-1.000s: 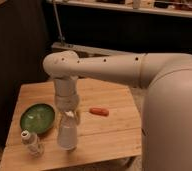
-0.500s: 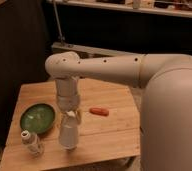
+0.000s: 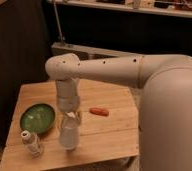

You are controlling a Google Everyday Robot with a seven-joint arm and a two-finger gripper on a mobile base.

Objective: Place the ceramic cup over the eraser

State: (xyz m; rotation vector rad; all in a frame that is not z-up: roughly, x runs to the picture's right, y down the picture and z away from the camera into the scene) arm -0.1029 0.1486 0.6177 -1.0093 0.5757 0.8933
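The white ceramic cup (image 3: pixel 69 134) stands mouth down on the wooden table (image 3: pixel 109 135), right of the green bowl. My gripper (image 3: pixel 70 118) reaches straight down from the white arm and is opening at the cup's upper end. The dark grey eraser is hidden from view.
A green bowl (image 3: pixel 37 118) sits at the table's left. A small white bottle (image 3: pixel 32 142) stands at the front left corner. An orange-red oblong piece (image 3: pixel 99 111) lies right of the cup. My large white arm fills the right side.
The cup and gripper have stayed in almost the same place; the gripper is opening.
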